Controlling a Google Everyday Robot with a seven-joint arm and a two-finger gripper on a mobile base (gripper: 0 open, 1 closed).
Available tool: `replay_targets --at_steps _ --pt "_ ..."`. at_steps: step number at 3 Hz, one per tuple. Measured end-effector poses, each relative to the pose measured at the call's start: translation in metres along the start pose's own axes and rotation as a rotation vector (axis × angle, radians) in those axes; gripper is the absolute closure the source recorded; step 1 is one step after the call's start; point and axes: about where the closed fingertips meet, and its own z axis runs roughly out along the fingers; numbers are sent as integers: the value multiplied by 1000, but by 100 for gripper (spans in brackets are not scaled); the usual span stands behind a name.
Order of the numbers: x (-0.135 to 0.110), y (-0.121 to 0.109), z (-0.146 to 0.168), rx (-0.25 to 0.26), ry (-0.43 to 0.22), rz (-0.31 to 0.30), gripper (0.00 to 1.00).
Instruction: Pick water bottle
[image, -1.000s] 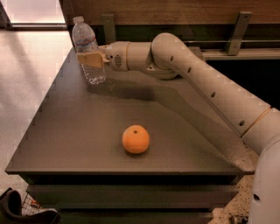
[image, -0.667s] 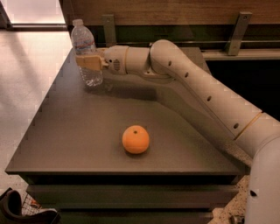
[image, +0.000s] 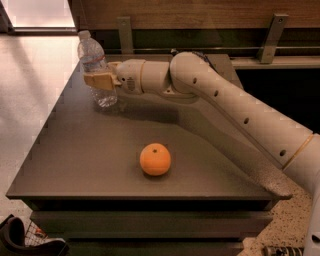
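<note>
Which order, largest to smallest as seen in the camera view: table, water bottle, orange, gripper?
1. table
2. water bottle, though it stands farther back
3. orange and gripper, which is at the bottle's middle: they look alike, so not ranked

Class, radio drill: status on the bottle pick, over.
Gripper at the bottle, mid-height, far left of table. Bottle upright, standing on the table. Orange near front, well apart, not in the way.
</note>
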Motion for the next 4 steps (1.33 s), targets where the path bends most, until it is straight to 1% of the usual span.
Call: replay_targets --at_steps 1,2,3,4 --pt "9 17 -4 -16 4 -55 100" --pt "36 19 -10 -61 -52 -74 100" --pt "32 19 -11 -61 -54 -73 97" --pt "30 20 -11 -61 -54 -73 74"
